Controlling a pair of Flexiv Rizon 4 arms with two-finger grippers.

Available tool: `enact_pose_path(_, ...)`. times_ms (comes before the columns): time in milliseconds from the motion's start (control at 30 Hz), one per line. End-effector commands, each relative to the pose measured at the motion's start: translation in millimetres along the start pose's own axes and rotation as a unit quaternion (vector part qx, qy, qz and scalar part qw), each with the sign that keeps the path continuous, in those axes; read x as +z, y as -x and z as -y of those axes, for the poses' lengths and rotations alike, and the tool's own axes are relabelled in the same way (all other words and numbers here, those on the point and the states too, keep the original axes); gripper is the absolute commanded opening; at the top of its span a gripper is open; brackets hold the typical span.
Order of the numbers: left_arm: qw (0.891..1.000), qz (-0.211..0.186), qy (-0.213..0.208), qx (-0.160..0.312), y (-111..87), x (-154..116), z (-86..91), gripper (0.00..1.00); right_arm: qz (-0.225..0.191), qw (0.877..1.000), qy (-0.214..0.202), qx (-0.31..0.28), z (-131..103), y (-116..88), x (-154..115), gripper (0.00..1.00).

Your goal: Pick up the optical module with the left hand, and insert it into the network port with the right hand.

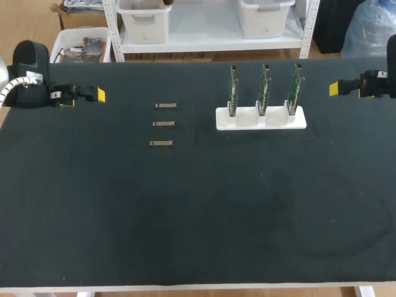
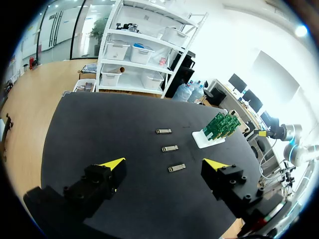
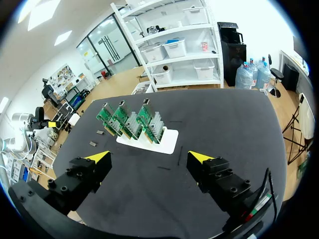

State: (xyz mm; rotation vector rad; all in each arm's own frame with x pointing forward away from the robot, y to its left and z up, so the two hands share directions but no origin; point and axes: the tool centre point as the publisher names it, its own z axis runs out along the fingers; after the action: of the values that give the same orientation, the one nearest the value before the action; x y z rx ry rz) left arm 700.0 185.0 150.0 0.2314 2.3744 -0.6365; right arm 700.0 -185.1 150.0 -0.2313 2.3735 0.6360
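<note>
Fingers on both are spread wide open with nothing in them. The left gripper hangs at the table's 10 o'clock edge, the right gripper at 2. Three optical modules lie in a column around 11, and the white rack of green boards is at 1.

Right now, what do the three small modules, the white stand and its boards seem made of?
The optical modules look like metal: dull silver-grey with a faint sheen. The white stand seems matte plastic, uniformly white, though that is uncertain. The boards look like green circuit-board laminate, standing upright in it.
</note>
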Motion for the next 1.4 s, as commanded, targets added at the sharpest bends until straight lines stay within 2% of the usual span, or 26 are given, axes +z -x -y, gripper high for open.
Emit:
enact_pose_path(33, 1.000, 0.000, 0.000, 0.000, 0.0, 0, 0.0, 1.00, 0.000, 1.000, 0.000, 0.000, 0, 0, 0, 1.00)
enact_pose_path(200, 1.000, 0.000, 0.000, 0.000, 0.0, 0, 0.0, 1.00, 0.000, 1.000, 0.000, 0.000, 0, 0, 0, 1.00)
enact_pose_path(467, 0.999, -0.008, -0.012, 0.031, 0.1, 0, 0.9, 1.00, 0.000, 1.000, 0.000, 0.000, 0, 0, 0, 1.00)
enact_pose_path(567, 0.997, -0.030, -0.029, 0.071, -0.1, 1, 1.8, 1.00, 0.000, 1.000, 0.000, 0.000, 0, 0, 0, 1.00)
enact_pose_path(633, 0.990, -0.049, -0.033, 0.127, 0.6, 2, 3.9, 1.00, 0.000, 1.000, 0.000, 0.000, 0, 0, 0, 1.00)
enact_pose_path(733, 0.980, -0.070, -0.048, 0.178, 5.7, 1, 3.3, 1.00, 0.000, 1.000, 0.000, 0.000, 0, 0, 0, 1.00)
enact_pose_path(867, 0.955, -0.096, -0.056, 0.277, 13.1, 3, 5.3, 1.00, 0.000, 1.000, 0.000, 0.000, 0, 0, 0, 1.00)
enact_pose_path(1033, 0.901, -0.141, -0.085, 0.401, 21.4, 12, 9.5, 1.00, 0.000, 1.000, 0.000, 0.000, 0, 0, 0, 1.00)
enact_pose_path(1167, 0.860, -0.176, -0.099, 0.468, 33.0, 25, 11.8, 1.00, 0.000, 1.000, 0.000, 0.000, 0, 0, 0, 1.00)
enact_pose_path(1300, 0.825, -0.206, -0.103, 0.515, 44.4, 41, 17.6, 1.00, 0.000, 1.000, 0.000, 0.000, 0, 0, 0, 1.00)
enact_pose_path(1400, 0.792, -0.228, -0.111, 0.556, 48.3, 51, 24.1, 1.00, 0.000, 1.000, 0.000, 0.000, 0, 0, 0, 1.00)
